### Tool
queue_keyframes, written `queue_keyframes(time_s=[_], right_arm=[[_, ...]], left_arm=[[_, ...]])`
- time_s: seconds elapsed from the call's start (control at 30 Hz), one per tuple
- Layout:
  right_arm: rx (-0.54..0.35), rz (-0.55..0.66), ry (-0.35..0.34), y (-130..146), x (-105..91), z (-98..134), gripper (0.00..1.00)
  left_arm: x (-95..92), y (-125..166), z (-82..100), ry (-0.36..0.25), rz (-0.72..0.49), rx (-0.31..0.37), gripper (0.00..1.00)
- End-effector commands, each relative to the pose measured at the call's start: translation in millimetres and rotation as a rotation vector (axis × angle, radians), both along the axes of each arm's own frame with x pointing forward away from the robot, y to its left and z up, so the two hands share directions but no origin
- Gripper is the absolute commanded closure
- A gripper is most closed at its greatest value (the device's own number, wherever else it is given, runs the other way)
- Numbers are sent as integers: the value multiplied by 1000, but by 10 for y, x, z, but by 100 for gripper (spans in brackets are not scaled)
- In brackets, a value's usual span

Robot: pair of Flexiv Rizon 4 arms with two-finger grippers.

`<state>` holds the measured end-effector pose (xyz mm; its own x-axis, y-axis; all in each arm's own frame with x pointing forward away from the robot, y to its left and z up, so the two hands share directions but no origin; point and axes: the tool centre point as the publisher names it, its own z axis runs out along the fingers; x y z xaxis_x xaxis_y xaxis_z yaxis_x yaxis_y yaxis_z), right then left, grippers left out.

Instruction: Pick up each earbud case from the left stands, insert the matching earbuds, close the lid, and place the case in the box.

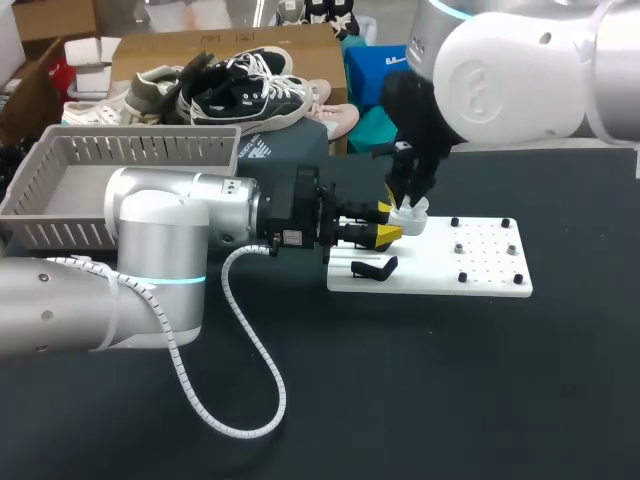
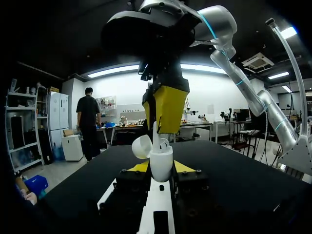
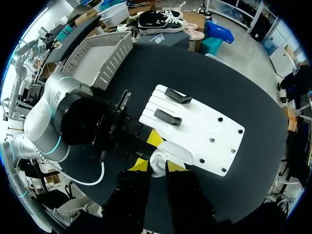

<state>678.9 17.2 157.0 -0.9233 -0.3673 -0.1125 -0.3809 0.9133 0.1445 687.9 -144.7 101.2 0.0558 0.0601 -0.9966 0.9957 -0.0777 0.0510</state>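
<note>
Black table (image 1: 450, 400): L jaws prob. clamp earbud case (image 2: 161, 165) (lid open); R jaws part-hidden, can't tell.

Head cam's up high behind, looking down over the whole bench (image 1: 400, 400). Left wrist cam peers low along the bench, right wrist cam looks straight down. All three catch the open earbud case (image 1: 411, 211), the wrist ones from close up.
</note>
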Motion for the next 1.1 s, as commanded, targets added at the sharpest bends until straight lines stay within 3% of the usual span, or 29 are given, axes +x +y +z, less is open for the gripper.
queue_keyframes(time_s=[0.03,0.83,0.9,0.97,1.1], right_arm=[[-2,-3,-1,-1,6,-6,100],[-13,-1,16,41,19,-99,100],[-17,0,16,46,21,-100,78],[-21,3,17,51,22,-102,66],[-22,8,16,66,13,-85,56]], left_arm=[[-7,-5,-1,-1,4,0,100],[-7,-5,-1,-1,4,0,100],[-7,-5,-1,-1,4,0,100],[-7,-5,-1,-1,4,0,100],[-7,-5,-1,-1,4,0,100]])
